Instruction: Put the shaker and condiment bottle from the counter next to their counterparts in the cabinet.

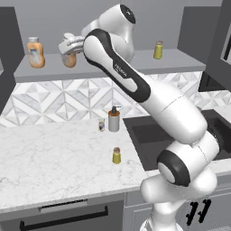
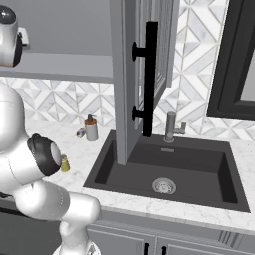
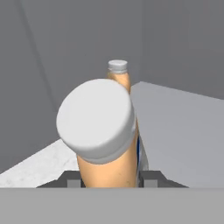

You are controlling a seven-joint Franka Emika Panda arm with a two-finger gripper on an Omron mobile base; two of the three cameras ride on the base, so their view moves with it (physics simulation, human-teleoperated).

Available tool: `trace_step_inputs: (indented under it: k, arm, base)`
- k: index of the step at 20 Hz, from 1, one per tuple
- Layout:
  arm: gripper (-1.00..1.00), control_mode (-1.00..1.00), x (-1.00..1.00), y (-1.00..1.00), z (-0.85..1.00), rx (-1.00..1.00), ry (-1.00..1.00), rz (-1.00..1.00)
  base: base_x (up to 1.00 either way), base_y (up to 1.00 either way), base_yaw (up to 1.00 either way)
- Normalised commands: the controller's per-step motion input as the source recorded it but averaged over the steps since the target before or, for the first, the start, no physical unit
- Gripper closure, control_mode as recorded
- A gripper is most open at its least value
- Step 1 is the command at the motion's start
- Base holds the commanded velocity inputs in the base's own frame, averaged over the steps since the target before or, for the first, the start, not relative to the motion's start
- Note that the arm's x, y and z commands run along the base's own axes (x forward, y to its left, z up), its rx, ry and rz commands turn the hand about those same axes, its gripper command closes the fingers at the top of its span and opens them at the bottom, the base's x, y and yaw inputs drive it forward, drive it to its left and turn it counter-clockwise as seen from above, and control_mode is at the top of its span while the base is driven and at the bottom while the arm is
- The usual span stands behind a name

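Observation:
My gripper (image 1: 69, 55) is up at the open grey cabinet's shelf (image 1: 90, 67), shut on the slim pale-orange condiment bottle (image 1: 70, 60). In the hand view its white cap (image 3: 96, 120) leans toward the camera, and my fingers (image 3: 72, 179) press its body. The wider, deeper-orange counterpart bottle (image 1: 35, 53) stands just left of it on the shelf, its cap (image 3: 118, 66) behind the held one. The counterpart shaker (image 1: 158, 49) stands further right on the shelf. The olive-yellow shaker (image 1: 117, 155) stands upright on the marble counter (image 1: 45, 162), also seen beside my arm (image 2: 64, 163).
A grey pump dispenser (image 1: 114, 119) stands and a tiny labelled jar (image 1: 101, 125) lies on its side at the back of the counter. The dark sink (image 2: 164, 169) with its faucet (image 2: 172, 127) lies to the right. An open cabinet door (image 2: 134, 74) with a black handle hangs above the sink.

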Motion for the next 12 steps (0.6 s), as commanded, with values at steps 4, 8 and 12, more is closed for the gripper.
trace_step_inputs:
  k: [4, 8, 12]
  arm:
    - [1.00, -1.00, 0.63, 0.25, -0.09, 0.00, 0.00, 0.08]
    - [1.00, -1.00, 0.45, 0.22, -0.15, 0.00, 0.00, 0.08]
    - [1.00, -1.00, 0.36, 0.19, -0.24, -0.01, 0.00, 0.07]
  base:
    - [0.00, 0.00, 0.00]
    - [0.00, 0.00, 0.00]
    - [0.00, 0.00, 0.00]
